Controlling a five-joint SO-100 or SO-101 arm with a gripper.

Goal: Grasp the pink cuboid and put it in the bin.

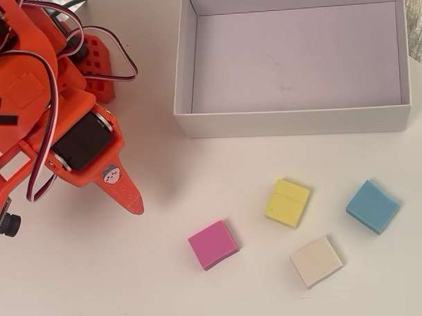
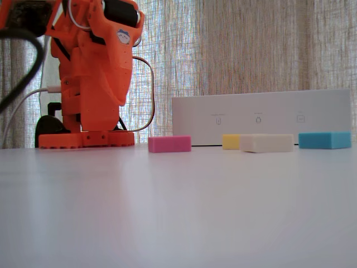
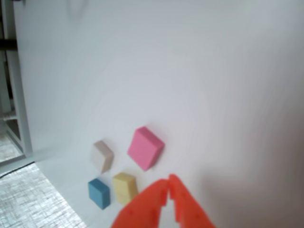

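The pink cuboid (image 1: 212,244) lies flat on the white table, in front of the bin (image 1: 293,122), a large white box that holds nothing. It shows in the fixed view (image 2: 169,144) and in the wrist view (image 3: 145,148). My orange gripper (image 1: 134,204) hangs over the table to the left of the pink cuboid in the overhead view, well apart from it. In the wrist view the gripper (image 3: 168,184) has its two fingertips touching, with nothing between them.
A yellow block (image 1: 288,202), a cream block (image 1: 316,261) and a blue block (image 1: 372,206) lie to the right of the pink one. The arm's base (image 2: 83,137) stands at the left. A curtain hangs behind the table.
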